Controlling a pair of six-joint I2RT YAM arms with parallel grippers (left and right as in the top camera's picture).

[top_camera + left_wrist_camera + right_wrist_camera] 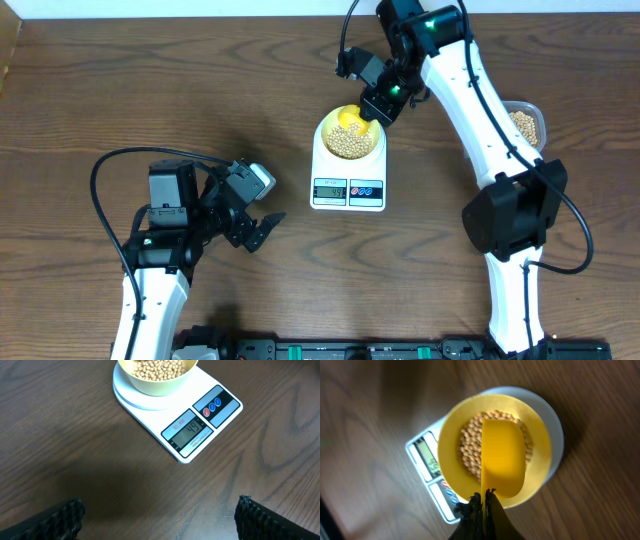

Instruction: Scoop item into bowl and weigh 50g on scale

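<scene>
The white scale [348, 180] stands mid-table with the pale yellow bowl [351, 141] on its platform, filled with tan beans [352, 143]. In the left wrist view the scale [200, 425] has its display lit, with the bowl [157, 377] at the top edge. My right gripper [484, 497] is shut on the handle of a bright yellow scoop [502, 457], held over the beans [470, 450] inside the bowl [450, 435]. My left gripper [258, 228] rests open over bare table to the left of the scale, its fingertips [65, 517] wide apart, holding nothing.
A clear plastic tub [527, 122] with more beans sits at the right, partly behind the right arm. Black cables loop beside the left arm. Brown wooden table surrounds the scale.
</scene>
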